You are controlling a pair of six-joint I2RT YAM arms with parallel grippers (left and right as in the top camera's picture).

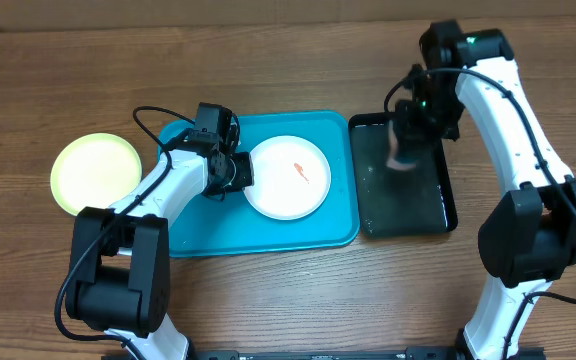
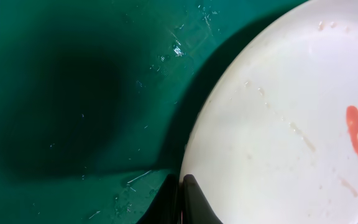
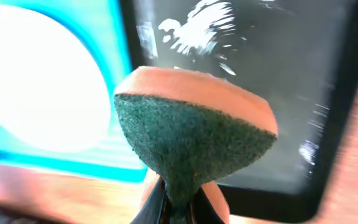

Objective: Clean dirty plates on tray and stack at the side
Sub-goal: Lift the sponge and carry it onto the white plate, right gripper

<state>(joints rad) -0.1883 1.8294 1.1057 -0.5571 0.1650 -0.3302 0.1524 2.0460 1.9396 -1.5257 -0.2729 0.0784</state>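
Observation:
A white plate [image 1: 288, 190] [image 2: 278, 124] with an orange-red smear [image 2: 355, 134] lies in the turquoise tray [image 1: 268, 240] [image 2: 73, 93]. My left gripper [image 1: 242, 170] [image 2: 187, 186] is at the plate's left rim, jaws pinched shut on that edge. A yellow-green plate [image 1: 93, 172] rests on the table left of the tray. My right gripper [image 1: 405, 150] [image 3: 178, 199] hovers over the black tray, shut on a sponge [image 3: 191, 130] that has a green scouring face and an orange body. The right wrist view is blurred; the white plate [image 3: 42, 87] shows at its left.
A glossy black tray [image 1: 408, 210] [image 3: 278, 62] with wet streaks stands right beside the turquoise tray. Bare wooden table surrounds both trays. Cables run along both arms.

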